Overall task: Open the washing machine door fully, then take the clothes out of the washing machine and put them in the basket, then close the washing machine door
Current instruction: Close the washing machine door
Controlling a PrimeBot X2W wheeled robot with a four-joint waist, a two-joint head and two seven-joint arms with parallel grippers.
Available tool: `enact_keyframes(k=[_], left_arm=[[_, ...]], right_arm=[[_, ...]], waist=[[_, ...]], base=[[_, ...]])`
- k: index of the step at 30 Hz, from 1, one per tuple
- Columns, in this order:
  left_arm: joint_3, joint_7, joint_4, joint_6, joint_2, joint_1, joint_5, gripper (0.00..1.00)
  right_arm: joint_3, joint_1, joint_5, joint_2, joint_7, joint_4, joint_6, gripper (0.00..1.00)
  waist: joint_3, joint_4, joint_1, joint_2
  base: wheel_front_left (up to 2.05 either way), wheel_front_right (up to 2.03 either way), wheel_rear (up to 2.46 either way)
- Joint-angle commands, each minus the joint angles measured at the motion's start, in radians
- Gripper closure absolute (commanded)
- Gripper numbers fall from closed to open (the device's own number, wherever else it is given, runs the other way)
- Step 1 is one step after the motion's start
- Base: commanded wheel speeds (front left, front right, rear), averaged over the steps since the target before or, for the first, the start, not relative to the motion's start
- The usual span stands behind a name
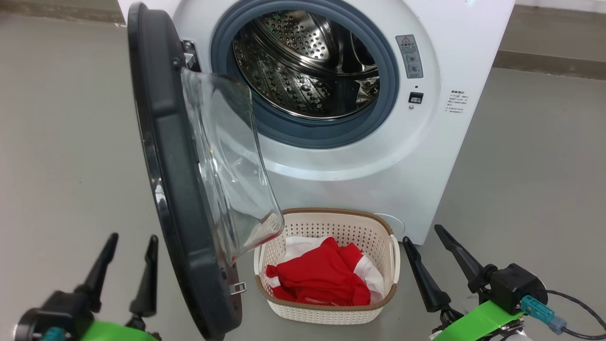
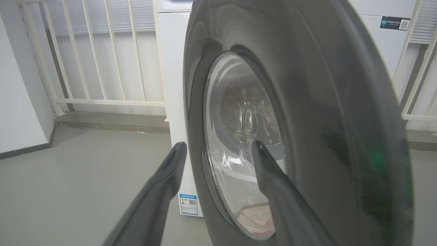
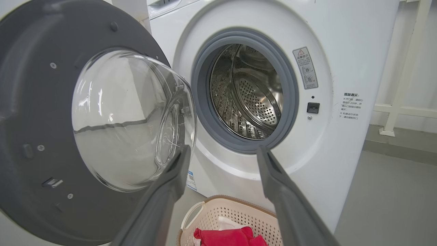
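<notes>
Head view: left tool (image 1: pixel 133 237) and right tool (image 1: pixel 422 233) spread, empty; I fear the washing machine door (image 1: pixel 165 142) clipping the basket (image 1: pixel 331 211) while swinging shut.

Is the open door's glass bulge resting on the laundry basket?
Apart. The right wrist view shows the glass bulge hanging higher than the basket and off to one side, with floor visible between them.

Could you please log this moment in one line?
black-rimmed glass door: open; steel drum: empty-looking; red-and-white clothes: in cream plastic basket; left gripper: open; right gripper: open
</notes>
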Motion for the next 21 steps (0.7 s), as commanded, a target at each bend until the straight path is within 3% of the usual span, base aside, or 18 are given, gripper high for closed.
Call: enact_keyframes(k=[1,8,21], left_arm=[[0.041,-0.011,-0.027,0.009,0.017,-0.009,0.024,0.00],[0.082,-0.012,-0.042,0.019,-0.036,0.029,0.115,0.00],[0.138,-0.012,-0.017,-0.008,-0.094,0.030,0.184,0.00]], right_arm=[[0.014,-0.030,0.003,-0.003,-0.006,-0.024,0.005,0.00],[0.012,-0.031,0.003,-0.002,-0.006,-0.024,0.005,0.00],[0.010,-0.032,0.003,-0.003,-0.006,-0.022,0.005,0.00]], waist=[[0.001,-0.001,0.0000,0.0000],[0.001,-0.001,0.0000,0.0000],[0.002,0.006,0.0000,0.0000]], base=[[0.00,0.00,0.00],[0.00,0.00,0.00],[0.00,0.00,0.00]])
